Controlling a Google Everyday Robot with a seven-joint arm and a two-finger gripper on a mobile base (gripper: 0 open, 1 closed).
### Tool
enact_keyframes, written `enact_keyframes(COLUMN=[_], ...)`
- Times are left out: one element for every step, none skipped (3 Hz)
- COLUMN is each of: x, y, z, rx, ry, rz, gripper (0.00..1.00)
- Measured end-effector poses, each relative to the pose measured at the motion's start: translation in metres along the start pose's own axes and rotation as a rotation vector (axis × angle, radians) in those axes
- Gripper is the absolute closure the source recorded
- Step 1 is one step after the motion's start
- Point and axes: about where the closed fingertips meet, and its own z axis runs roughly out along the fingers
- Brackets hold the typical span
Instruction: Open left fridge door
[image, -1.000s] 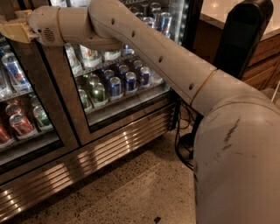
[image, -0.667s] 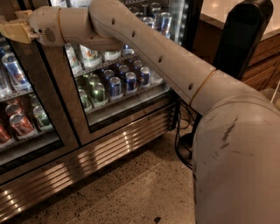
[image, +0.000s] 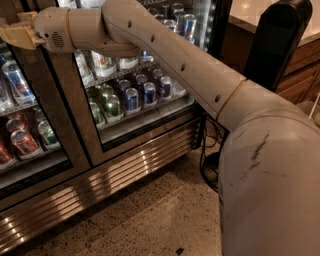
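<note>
The left fridge door (image: 59, 100) is the tall glass door in a bronze-brown metal frame at the left of the camera view, and it looks closed, with red, green and blue cans behind the glass. My gripper (image: 16, 35) is at the top left, at the end of my long beige arm (image: 165, 60). It sits against the upper part of this door's frame. The twin right door (image: 150, 120) shows silver-blue cans and a white light strip (image: 206, 22).
A slatted metal grille (image: 100, 185) runs along the fridge base above the speckled floor (image: 150, 225). A black upright object (image: 275, 45) and a wooden counter (image: 300, 65) stand at the right. Black cables (image: 205, 155) hang by the fridge corner. My own body (image: 270, 190) fills the lower right.
</note>
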Motion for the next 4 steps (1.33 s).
enact_keyframes(x=[0.0029, 0.0046, 0.0046, 0.0046], y=[-0.0022, 0.0027, 0.0027, 0.0076], z=[-0.0023, -0.0035, -0.0034, -0.0045], rx=[-0.004, -0.032, -0.033, -0.057], ry=[0.006, 0.007, 0.007, 0.011], rz=[0.005, 0.01, 0.01, 0.017], gripper=[1.0, 1.0, 1.0, 1.0])
